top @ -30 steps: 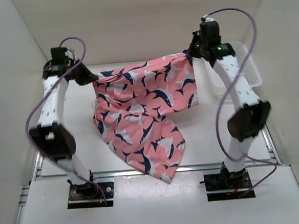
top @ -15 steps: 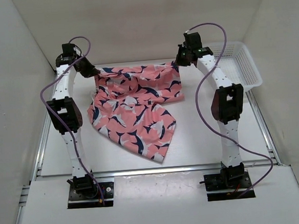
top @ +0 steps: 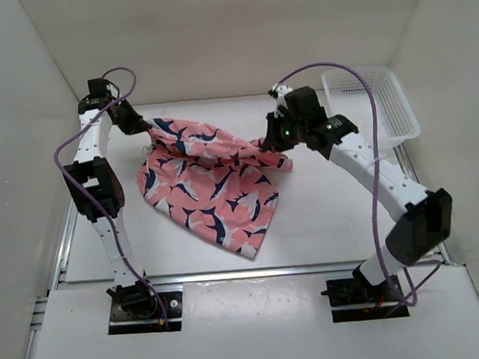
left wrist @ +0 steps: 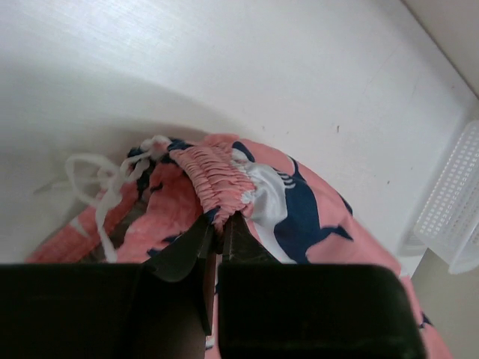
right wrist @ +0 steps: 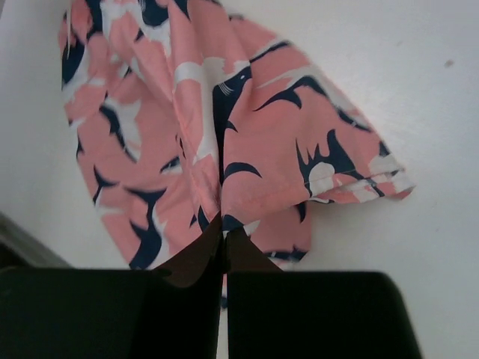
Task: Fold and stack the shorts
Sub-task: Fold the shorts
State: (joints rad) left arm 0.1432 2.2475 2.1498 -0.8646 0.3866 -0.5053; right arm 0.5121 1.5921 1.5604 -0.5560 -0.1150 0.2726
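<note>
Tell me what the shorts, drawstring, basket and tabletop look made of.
The shorts: soft woven-looking fabric, matte; it drapes and creases, with a gathered elastic waistband. The drawstring: white cord, likely cotton or polyester. The basket: white plastic, probably moulded, with a mesh of holes. The table: smooth white board, slight sheen; material unclear.

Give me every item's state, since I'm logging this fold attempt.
shorts: bunched, not yet folded, pinched at two ends
left end effector: shut on the shorts' waistband
right end effector: shut on the shorts
drawstring: hanging loose
basket: upright
</note>
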